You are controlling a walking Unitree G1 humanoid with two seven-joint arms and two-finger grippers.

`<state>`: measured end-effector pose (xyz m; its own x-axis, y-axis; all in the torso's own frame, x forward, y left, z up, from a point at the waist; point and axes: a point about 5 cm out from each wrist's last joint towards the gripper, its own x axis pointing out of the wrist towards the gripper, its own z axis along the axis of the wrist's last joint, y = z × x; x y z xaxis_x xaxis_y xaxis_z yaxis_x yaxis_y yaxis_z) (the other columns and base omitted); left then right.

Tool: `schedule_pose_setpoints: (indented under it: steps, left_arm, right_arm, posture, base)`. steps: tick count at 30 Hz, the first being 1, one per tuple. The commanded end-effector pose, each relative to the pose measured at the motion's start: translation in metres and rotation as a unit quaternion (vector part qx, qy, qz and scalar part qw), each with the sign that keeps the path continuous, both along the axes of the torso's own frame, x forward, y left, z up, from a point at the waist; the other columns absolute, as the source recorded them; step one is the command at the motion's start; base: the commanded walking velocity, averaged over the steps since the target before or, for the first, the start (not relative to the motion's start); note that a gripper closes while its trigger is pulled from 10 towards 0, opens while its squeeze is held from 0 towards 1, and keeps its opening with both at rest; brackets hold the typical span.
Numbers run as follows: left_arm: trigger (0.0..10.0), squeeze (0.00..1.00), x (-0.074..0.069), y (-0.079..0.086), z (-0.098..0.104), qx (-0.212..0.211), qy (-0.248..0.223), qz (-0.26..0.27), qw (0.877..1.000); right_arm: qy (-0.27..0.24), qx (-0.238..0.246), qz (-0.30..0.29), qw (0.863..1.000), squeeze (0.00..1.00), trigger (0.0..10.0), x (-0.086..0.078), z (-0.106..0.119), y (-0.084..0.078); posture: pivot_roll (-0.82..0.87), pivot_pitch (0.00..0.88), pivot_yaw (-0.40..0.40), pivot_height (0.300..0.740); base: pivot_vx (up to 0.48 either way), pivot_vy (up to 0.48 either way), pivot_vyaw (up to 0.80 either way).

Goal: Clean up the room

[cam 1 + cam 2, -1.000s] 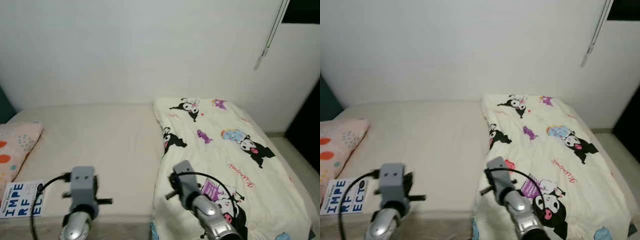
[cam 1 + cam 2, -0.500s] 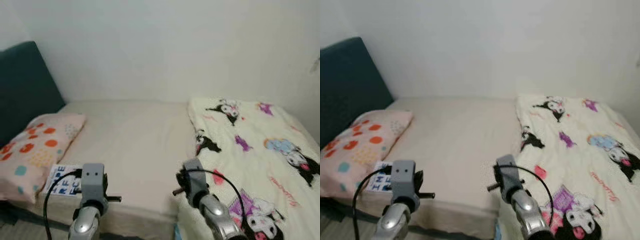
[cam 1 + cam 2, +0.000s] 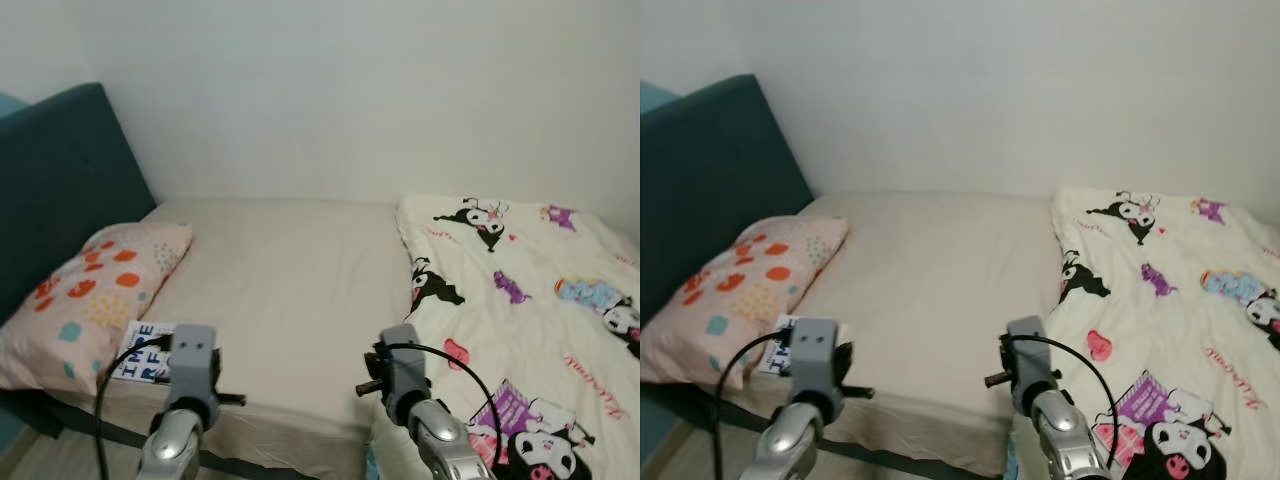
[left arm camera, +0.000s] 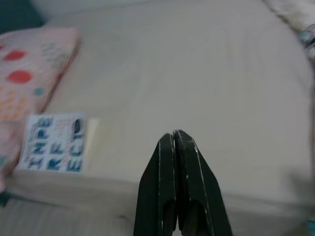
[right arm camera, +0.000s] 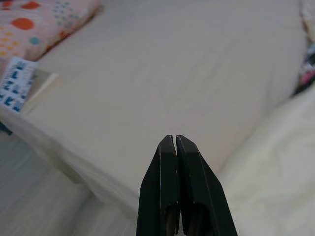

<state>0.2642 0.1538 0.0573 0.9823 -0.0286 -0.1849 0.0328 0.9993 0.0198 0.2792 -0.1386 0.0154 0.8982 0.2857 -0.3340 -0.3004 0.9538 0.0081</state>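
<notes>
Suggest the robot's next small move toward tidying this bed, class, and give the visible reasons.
Probably open the left gripper and reach toward the book. Both it and the right gripper are shut and empty, held short of the bed's near edge. The book lies loose on the mattress at that edge, beside the spotted pillow and on the left arm's side. The cartoon blanket could wait.

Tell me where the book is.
The book lies on the bed near its front edge, on the robot's left, right beside the pillow.
</notes>
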Motion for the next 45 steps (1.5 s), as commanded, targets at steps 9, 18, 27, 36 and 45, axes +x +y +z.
schedule_pose_setpoints:
  steps: [9, 18, 27, 36, 45]
  left_arm:
    - [10.0, 0.00, -0.002, -0.003, -0.008, 0.013, 0.024, -0.019, 0.999]
    - [10.0, 0.00, -0.002, -0.001, -0.008, 0.009, 0.018, -0.007, 1.000]
    - [10.0, 0.00, -0.005, 0.009, -0.004, 0.012, 0.014, 0.019, 1.000]
    - [10.0, 0.00, -0.007, 0.014, -0.004, 0.012, 0.014, 0.035, 0.999]
    - [10.0, 0.00, -0.007, 0.014, 0.001, 0.014, -0.001, 0.046, 0.999]
  right_arm:
    - [0.010, -0.003, -0.041, 0.999, 0.00, 10.0, -0.001, -0.001, -0.005]
    - [0.015, -0.007, -0.025, 1.000, 0.00, 10.0, 0.003, 0.002, -0.003]
    - [0.024, -0.008, -0.002, 1.000, 0.00, 10.0, 0.006, 0.002, 0.001]
    - [0.026, -0.007, 0.012, 1.000, 0.00, 10.0, 0.008, 0.003, 0.003]
    - [0.020, -0.007, 0.015, 1.000, 0.00, 10.0, 0.011, 0.005, 0.004]
  posture:
    - [-0.14, 0.000, 0.118, 0.740]
    - [-0.12, 0.000, 0.092, 0.740]
    - [-0.09, 0.000, 0.062, 0.740]
    - [-0.08, 0.000, 0.043, 0.740]
    - [-0.08, 0.000, 0.037, 0.740]
  base:
    - [0.000, 0.000, 0.00]
    - [0.000, 0.000, -0.62]
    - [0.000, 0.000, -0.80]
    - [0.000, 0.000, -0.27]
    - [0.000, 0.000, 0.00]
